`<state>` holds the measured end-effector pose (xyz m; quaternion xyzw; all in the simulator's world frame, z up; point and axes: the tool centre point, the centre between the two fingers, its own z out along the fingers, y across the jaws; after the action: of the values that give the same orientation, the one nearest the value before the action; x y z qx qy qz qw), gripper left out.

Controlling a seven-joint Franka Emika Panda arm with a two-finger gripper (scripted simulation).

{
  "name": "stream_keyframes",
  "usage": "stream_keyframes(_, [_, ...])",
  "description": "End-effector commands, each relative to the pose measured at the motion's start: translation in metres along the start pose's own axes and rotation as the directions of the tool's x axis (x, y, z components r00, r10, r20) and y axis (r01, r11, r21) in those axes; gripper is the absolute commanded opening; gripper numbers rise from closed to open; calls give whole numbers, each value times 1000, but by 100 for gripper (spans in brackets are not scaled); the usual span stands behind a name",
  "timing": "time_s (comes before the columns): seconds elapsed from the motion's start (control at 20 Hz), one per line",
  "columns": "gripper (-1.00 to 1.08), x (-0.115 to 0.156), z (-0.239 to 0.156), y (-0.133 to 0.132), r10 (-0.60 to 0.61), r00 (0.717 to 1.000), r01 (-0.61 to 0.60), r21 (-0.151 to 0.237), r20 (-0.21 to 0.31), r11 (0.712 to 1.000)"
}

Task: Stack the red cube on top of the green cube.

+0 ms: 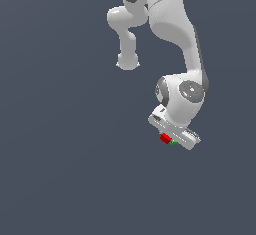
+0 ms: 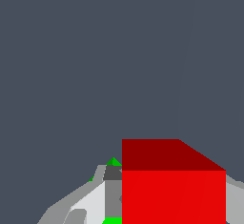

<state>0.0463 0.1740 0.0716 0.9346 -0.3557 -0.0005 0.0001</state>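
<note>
The red cube (image 2: 174, 189) fills the near part of the wrist view, and a grey finger (image 2: 112, 189) lies flush against each of its two sides. My gripper (image 1: 171, 140) is shut on this red cube (image 1: 165, 138), low in the scene toward the exterior view's right. Only slivers of the green cube (image 2: 113, 162) show past the red cube's edge, so it is mostly hidden. From the exterior view a thin strip of the green cube (image 1: 175, 142) peeks out right beside and just below the red one. Whether the two cubes touch cannot be made out.
A plain dark grey-blue surface (image 1: 65, 169) spreads all around. The white arm (image 1: 175, 29) comes down from the top of the exterior view, with its wrist directly over the cubes.
</note>
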Motion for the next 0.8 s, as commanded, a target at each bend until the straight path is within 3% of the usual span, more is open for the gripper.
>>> stream_keyframes(0.0, [-100, -19, 5, -12, 2, 1000, -2, 1, -1, 1000])
stream_keyframes(0.45, [-100, -45, 12, -30, 2, 1000, -2, 1, -1, 1000])
stream_keyframes(0.5, [100, -45, 12, -30, 2, 1000, -2, 1, -1, 1000])
stream_keyframes(0.75, [100, -45, 12, -30, 2, 1000, -2, 1, -1, 1000])
